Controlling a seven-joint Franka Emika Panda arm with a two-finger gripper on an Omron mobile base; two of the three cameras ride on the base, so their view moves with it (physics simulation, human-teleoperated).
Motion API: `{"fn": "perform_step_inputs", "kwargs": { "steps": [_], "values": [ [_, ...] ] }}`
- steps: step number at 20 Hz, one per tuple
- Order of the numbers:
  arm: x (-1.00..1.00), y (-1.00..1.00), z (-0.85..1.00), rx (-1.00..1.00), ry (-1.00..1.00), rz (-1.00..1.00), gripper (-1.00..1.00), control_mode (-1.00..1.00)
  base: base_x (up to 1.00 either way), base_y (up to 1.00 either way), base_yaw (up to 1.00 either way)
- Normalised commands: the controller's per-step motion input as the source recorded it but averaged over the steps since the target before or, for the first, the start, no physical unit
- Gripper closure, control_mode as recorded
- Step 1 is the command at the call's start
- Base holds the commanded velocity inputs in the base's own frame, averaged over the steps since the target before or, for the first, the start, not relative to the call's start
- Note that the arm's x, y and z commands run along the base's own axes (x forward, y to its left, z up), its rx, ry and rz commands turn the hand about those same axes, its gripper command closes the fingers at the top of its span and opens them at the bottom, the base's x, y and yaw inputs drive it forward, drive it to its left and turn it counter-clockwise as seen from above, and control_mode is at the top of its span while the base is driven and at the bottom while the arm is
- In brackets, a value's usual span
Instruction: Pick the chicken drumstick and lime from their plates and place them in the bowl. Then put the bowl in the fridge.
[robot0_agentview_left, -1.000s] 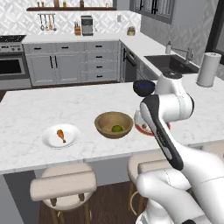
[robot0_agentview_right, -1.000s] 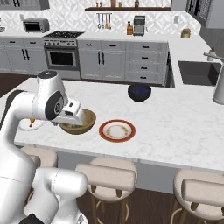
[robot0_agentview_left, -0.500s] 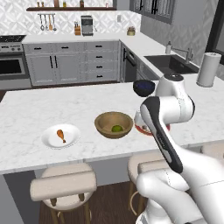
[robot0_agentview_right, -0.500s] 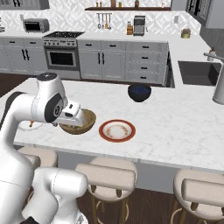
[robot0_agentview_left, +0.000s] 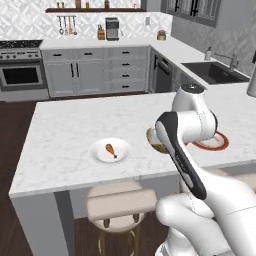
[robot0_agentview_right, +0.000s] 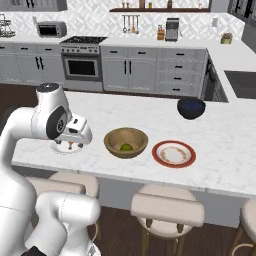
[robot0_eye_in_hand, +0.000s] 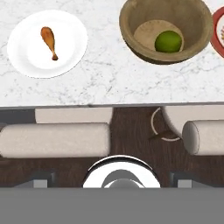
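The orange-brown chicken drumstick (robot0_eye_in_hand: 49, 41) (robot0_agentview_left: 111, 150) lies on the plain white plate (robot0_eye_in_hand: 26, 50) (robot0_agentview_left: 122, 150). The green lime (robot0_eye_in_hand: 168, 41) (robot0_agentview_right: 126, 147) rests inside the light-brown wooden bowl (robot0_eye_in_hand: 131, 26) (robot0_agentview_right: 112, 142). To the bowl's right lies the red-rimmed plate (robot0_agentview_right: 173, 153) (robot0_agentview_left: 216, 145), with nothing on it. My gripper (robot0_agentview_right: 76, 140) hangs over the counter's front edge, left of the bowl and just in front of the white plate. Its fingertips (robot0_eye_in_hand: 42, 179) stand far apart, open, with nothing between them. My arm hides most of the bowl in the left base view. The fridge is out of view.
A dark blue bowl (robot0_agentview_right: 191, 107) stands farther back on the island. Padded stools (robot0_eye_in_hand: 54, 140) (robot0_agentview_right: 167, 207) line the island's front edge below my hand. A sink (robot0_agentview_left: 215, 72) sits in the far right counter.
The whole picture has shifted right, so the camera has moved left. My hand has drawn away from the bowl toward the white plate. The lime stays in the bowl.
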Motion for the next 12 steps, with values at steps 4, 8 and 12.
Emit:
{"fn": "perform_step_inputs", "kwargs": {
  "steps": [4, 8, 12],
  "values": [
    [0.00, 0.00, 0.00, 0.00, 0.00, 0.00, -1.00, 1.00, 0.06, 0.44, 0.00],
    [0.00, 0.00, 0.00, 0.00, 0.00, 0.00, -1.00, 1.00, 0.09, 0.05, 0.00],
    [0.00, 0.00, 0.00, 0.00, 0.00, 0.00, -1.00, 1.00, 0.36, 0.06, 0.00]
  ]
}}
